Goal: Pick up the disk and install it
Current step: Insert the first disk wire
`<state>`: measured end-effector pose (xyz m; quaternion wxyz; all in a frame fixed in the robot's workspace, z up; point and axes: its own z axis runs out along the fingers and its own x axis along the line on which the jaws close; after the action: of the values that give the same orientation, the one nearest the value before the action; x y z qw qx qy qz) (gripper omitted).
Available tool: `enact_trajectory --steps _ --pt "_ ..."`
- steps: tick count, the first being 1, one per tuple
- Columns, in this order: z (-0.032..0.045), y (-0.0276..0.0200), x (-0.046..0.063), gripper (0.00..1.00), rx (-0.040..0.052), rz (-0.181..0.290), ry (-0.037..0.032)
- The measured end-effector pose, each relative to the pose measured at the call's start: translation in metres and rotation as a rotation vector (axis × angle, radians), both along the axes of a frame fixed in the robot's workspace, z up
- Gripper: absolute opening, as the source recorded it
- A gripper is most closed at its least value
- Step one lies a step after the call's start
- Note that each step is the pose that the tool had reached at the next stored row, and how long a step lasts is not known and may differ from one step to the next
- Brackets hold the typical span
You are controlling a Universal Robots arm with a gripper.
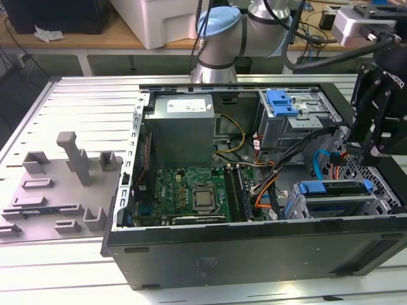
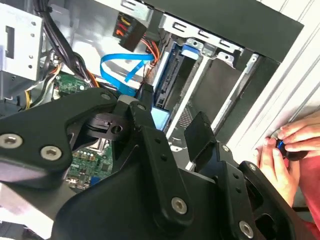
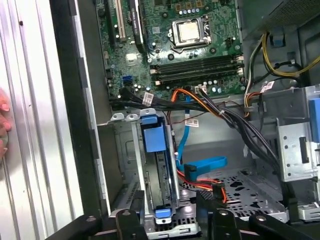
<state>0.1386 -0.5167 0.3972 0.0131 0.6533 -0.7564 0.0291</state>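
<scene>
Gripper (image 1: 361,147): fingers (image 2: 200,132) apart, nothing between them. It hangs over the end of the open case (image 1: 254,254) on the exterior view's right, above the bay (image 1: 294,204), and touches nothing.

Disk (image 1: 334,188): stands on edge in a slot of that bay, blue bracket uppermost. In both wrist views it lies just beyond the gripper's tips (image 3: 170,222), apart from them (image 2: 167,82). Whether it is pushed fully home cannot be told.

Blue cable (image 3: 205,164): loose and looped on the case floor beside the bay.

Motherboard (image 1: 191,190): flat in the middle of the case. The grey power supply (image 1: 184,124) is at the far wall, and a cage (image 1: 283,105) with a blue handle is in the far corner on the exterior view's right.

A person's hand (image 2: 287,150): rests on the ribbed bench (image 1: 76,95) just outside the case wall by the bay.

Grey blocks (image 1: 63,184): on the bench at the exterior view's left, well apart from the gripper.
</scene>
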Motion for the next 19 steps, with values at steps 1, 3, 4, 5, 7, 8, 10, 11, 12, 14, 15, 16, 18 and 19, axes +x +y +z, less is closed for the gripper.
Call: enact_trajectory --steps 1,3,4,5,7,8,10,11,12,14,15,16,18,19 --pt "-0.0001 0.0035 0.000 0.53 -0.0025 0.000 0.0000" --pt "0.0000 0.0107 0.000 0.53 -0.0048 0.000 0.0000" --pt "0.0000 0.0143 0.001 0.53 -0.0050 0.000 0.0000" --pt "0.0000 0.0219 0.001 0.53 -0.0054 -0.001 0.0000" --pt "-0.0015 0.0324 0.011 0.53 -0.0055 -0.007 0.0018" --pt "-0.0027 0.0344 0.014 0.53 -0.0071 -0.008 0.0041" --pt "-0.0053 0.0396 0.017 0.53 -0.0183 -0.008 0.0083" --pt "-0.0061 0.0413 0.018 0.53 -0.0232 -0.008 0.0093" --pt "-0.0075 0.0449 0.020 0.53 -0.0343 -0.008 0.0114" --pt "-0.0114 0.0541 0.024 0.53 -0.0631 -0.008 0.0166" --pt "-0.0127 0.0579 0.025 0.53 -0.0806 -0.008 0.0187" --pt "-0.0129 0.0597 0.025 0.53 -0.0957 -0.008 0.0200" --pt "-0.0132 0.0647 0.026 0.53 -0.1468 -0.008 0.0255" --pt "-0.0135 0.0682 0.026 0.53 -0.1757 -0.008 0.0293"
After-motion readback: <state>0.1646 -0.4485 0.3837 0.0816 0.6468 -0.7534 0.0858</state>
